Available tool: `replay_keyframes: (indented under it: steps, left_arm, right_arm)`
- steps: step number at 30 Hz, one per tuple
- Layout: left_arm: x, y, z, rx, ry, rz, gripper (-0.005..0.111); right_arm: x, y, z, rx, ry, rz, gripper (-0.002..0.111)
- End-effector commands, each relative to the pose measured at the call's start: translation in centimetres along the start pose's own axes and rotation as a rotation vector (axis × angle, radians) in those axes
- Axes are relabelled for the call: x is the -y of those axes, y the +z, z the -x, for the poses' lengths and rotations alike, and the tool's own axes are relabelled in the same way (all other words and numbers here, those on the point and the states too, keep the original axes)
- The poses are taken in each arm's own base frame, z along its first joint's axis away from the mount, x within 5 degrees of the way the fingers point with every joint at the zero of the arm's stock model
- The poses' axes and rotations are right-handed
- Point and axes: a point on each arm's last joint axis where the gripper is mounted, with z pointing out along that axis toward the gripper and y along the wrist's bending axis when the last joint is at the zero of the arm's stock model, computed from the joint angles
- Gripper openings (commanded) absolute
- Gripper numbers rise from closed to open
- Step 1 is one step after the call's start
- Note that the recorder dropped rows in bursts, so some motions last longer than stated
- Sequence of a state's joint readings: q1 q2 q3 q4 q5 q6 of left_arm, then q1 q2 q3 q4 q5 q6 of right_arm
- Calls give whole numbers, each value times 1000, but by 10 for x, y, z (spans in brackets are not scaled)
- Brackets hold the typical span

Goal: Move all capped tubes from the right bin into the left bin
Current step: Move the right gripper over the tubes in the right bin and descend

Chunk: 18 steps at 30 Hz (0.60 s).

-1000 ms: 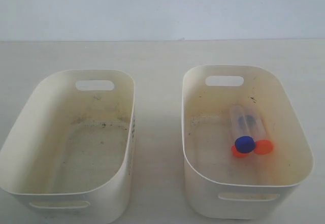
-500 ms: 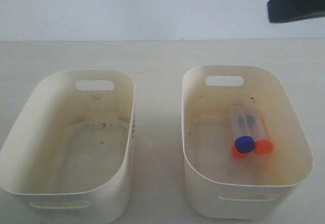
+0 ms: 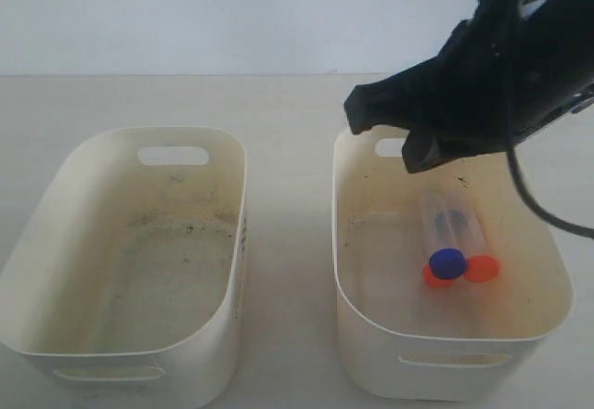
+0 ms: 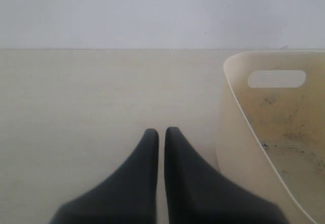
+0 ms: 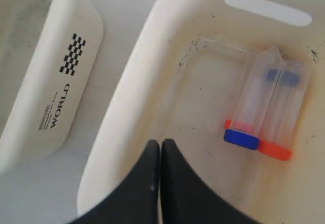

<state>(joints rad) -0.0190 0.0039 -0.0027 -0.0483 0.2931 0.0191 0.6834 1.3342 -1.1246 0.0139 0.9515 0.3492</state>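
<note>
left bin [image 3: 56, 233], right bin [image 3: 348, 288], perhaps three capped tubes [image 3: 452, 228]

- My right hand [image 5: 160, 145]: matt black, smooth.
- The right bin [image 5: 117, 132] and left bin [image 5: 30, 132]: smooth cream plastic, slight sheen.
- The capped tubes [image 5: 264, 107]: clear glossy plastic.
- The tabletop [image 3: 288, 149]: pale, matt.

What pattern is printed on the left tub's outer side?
The cream-white oval tub bears a black checkered patch; clearest in the right wrist view.

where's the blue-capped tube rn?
Exterior view: the blue-capped tube lies inside the right bin, right of its centre, against two orange-capped tubes, cap toward the camera.
</note>
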Motion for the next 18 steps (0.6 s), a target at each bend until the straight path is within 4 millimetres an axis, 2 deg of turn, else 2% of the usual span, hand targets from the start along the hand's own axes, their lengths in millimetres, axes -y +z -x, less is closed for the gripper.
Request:
replay_keyframes:
  steps: [1, 5, 15, 18]
  left_arm:
    - [0, 0, -1, -1, -10, -5, 4]
    - [0, 0, -1, -1, -10, -5, 4]
    - [0, 0, -1, -1, -10, -5, 4]
    - [0, 0, -1, -1, -10, -5, 4]
  right_arm:
    - [-2, 14, 5, -11, 89, -14, 0]
    - [-4, 17, 1, -60, 139, -3, 0]
    - [-3, 65, -2, -234, 229, -80, 0]
    - [-2, 70, -2, -248, 232, -90, 0]
